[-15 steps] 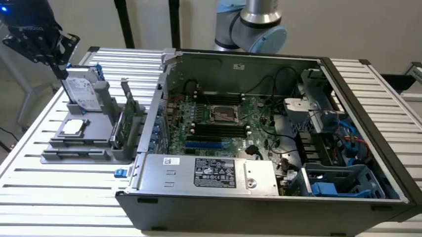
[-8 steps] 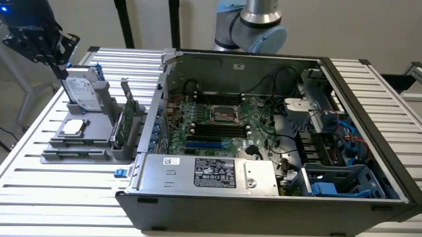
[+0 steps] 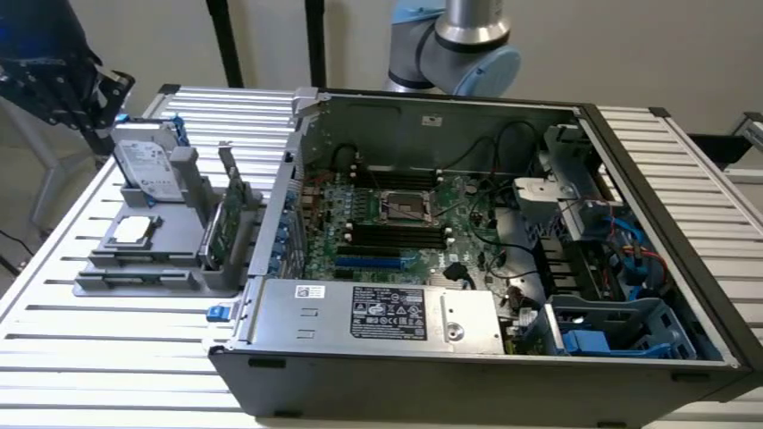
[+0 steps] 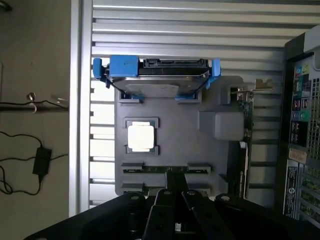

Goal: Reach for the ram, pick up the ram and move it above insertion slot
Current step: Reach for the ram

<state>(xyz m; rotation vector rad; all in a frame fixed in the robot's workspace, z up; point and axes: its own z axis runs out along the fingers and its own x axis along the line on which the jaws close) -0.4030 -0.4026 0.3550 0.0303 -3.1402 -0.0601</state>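
Black and angular, the pincer hangs above the grey plastic holder block, lined up over the narrow slot along the holder's edge farthest from the hard drive. It is shut, and nothing can be made out in its hold.

In that slot stands the ram, a long, thin circuit-board stick. It is seen here on edge as a slim dark line running between small grey clips. Its green face and chips cannot be made out from this angle.

By judgement the reach is under way and the grasp not yet made. To do it well, the pincer should stay square to the stick's length and centred between the holder's end clips. It should come straight down, so that it closes on the two flat faces and not on a clip or the holder's wall.

Towards the holder's middle lies a square silver processor chip. At the holder's far edge stands the silver hard drive in its blue bracket. A taller green expansion card with a metal bracket stands along the holder's side, next to the open dark-grey computer case. Holder and case both rest on the ribbed aluminium worktop.
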